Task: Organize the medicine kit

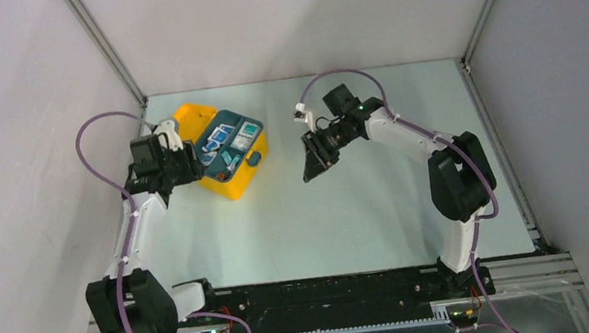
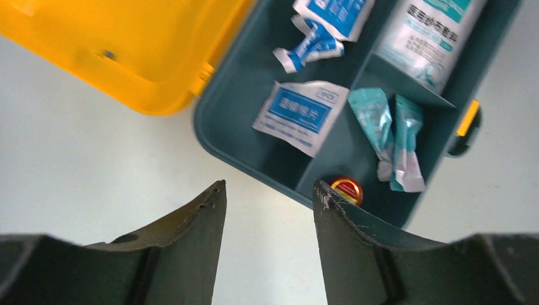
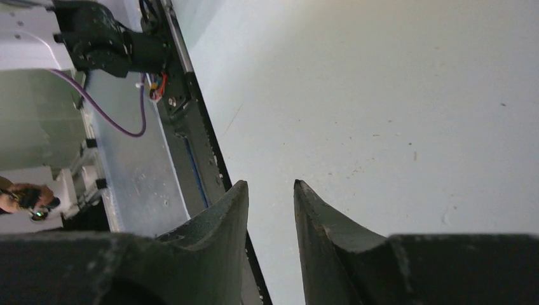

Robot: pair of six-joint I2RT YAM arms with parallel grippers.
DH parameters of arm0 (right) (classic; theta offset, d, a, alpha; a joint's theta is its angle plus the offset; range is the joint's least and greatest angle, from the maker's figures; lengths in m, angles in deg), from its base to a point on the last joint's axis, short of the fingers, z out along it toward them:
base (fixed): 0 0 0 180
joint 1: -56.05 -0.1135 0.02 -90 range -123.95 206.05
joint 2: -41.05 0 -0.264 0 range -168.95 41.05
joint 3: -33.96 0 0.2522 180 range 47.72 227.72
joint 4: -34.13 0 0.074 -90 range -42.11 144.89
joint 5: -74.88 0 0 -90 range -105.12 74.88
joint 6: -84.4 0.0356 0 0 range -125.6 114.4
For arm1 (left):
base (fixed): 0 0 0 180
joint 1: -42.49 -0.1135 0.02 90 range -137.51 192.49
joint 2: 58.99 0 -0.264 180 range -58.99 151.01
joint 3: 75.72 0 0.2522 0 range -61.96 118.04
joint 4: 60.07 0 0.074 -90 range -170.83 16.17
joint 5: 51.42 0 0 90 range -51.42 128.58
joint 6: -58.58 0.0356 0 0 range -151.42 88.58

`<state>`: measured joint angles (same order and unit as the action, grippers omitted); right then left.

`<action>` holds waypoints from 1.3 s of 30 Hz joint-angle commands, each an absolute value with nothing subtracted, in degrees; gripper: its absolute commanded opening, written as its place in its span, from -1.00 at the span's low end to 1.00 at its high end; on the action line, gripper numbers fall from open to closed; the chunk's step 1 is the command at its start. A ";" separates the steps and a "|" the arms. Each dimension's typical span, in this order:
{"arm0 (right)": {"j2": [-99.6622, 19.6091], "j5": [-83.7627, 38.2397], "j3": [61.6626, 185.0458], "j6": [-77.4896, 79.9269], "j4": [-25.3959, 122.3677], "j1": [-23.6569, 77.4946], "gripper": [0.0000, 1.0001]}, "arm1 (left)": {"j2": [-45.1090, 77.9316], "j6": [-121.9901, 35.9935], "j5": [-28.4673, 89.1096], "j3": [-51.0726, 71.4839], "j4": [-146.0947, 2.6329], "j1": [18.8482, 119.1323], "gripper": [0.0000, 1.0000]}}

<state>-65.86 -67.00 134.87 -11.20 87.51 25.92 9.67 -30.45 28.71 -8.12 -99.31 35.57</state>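
The medicine kit (image 1: 236,180) is found on the far left part of the table (image 1: 363,209), with its yellow lid (image 2: 127,51) thrown open and a dark teal divided tray (image 2: 248,136) seated in its top. The left gripper (image 1: 184,169) is held just beside the kit's left side. In the left wrist view its fingers are spread wide with nothing between them, and one fingertip (image 2: 330,197) is seen over the tray's near rim, next to a small red and gold cap (image 2: 347,188). The right gripper (image 1: 312,163) is held well apart from the kit, over bare table. Its fingers are parted by a narrow gap and nothing is pinched.

A white sachet (image 2: 302,114) with a blue label is laid in one compartment, and two teal packets (image 2: 389,130) in the next. Teal characters are printed on a flat white packet (image 2: 432,32), but neither these nor the sachet's print can be read.

The left arm is reached forward along the left edge, wrist turned towards the kit. The right arm is bent at the elbow and angled inwards, its gripper tipped down
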 commanded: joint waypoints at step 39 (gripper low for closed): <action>-67.09 -52.39 139.83 -21.14 94.96 17.03 -0.23 | 33.21 -85.72 10.70 -17.65 -38.06 17.54 0.28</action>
<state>-68.22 -52.92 139.27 -19.86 94.57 16.91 34.06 -81.92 11.99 -16.80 -49.89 17.91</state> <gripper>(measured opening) 0.384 0.705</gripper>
